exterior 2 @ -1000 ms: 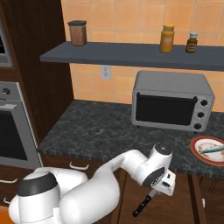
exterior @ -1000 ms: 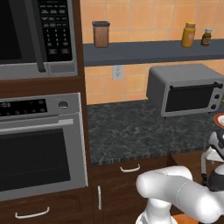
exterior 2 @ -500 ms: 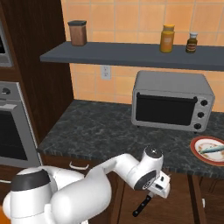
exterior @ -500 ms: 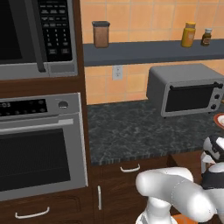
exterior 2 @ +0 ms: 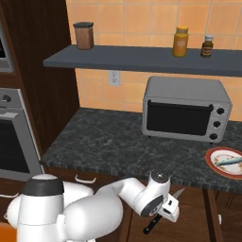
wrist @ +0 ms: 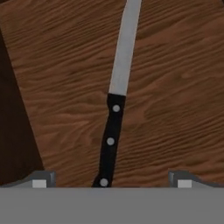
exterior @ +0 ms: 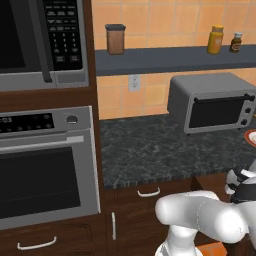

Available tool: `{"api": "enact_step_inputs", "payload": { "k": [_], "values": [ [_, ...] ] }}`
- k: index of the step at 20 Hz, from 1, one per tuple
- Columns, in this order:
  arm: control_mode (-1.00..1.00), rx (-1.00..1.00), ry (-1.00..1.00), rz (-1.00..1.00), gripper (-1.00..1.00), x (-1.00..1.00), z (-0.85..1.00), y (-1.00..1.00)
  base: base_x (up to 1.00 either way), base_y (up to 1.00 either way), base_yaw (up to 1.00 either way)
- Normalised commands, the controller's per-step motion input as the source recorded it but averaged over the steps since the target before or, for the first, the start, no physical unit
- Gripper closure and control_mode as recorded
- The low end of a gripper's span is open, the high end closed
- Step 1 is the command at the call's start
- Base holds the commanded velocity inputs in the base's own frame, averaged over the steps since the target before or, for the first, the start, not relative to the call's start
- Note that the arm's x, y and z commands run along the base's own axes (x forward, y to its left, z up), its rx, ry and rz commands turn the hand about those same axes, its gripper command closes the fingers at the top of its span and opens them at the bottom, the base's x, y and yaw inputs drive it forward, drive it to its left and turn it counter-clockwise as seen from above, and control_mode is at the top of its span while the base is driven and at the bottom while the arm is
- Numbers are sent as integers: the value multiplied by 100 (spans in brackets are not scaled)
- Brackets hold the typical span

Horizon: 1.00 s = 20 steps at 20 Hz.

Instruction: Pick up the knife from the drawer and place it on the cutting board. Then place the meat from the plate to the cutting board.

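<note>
My jaws (wrist: pixel 110 181) stand spread wide, one tip at each side of the hand view's bottom, with the knife (wrist: pixel 114 113) lying between them and neither tip touching it. The black handle runs up from the bottom edge and the silvery blade carries on out of the top, so its point is cut off there. The knife lies flat on the wood-grained floor of the drawer (wrist: pixel 175 87), with open wood on both sides of it; to the left a dark wall slants up and closes off that side. From the right base view my gripper (exterior 2: pixel 169 209) hangs low, just under the front edge of the counter (exterior 2: pixel 108 142), and the knife (exterior 2: pixel 163 212) slants beneath it, blade tip up to the right, partly covered by my hand. Whether it is lifted off the wood I cannot tell. In the left base view my own arm hides the drawer. Farther on, at the right end of the counter, sits the plate (exterior 2: pixel 212 163), cut by the frame edge, with the meat (exterior 2: pixel 230 161) lying across it. Behind stands the toaster oven (exterior 2: pixel 186 108), and a shelf (exterior 2: pixel 142 57) with jars runs above.
</note>
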Motion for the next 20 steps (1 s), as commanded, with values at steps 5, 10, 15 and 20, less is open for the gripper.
{"api": "enact_step_inputs", "payload": {
  "k": [5,10,15,20],
  "values": [
    [-100,0,0,0,-100,23,-31,0,0,0,0],
    [-100,0,0,0,-100,7,-29,-1,0,0,0],
    [-100,0,0,0,-100,0,-8,-15,0,0,0],
    [-100,0,0,0,-100,0,-6,-6,0,0,0]
  ]
}}
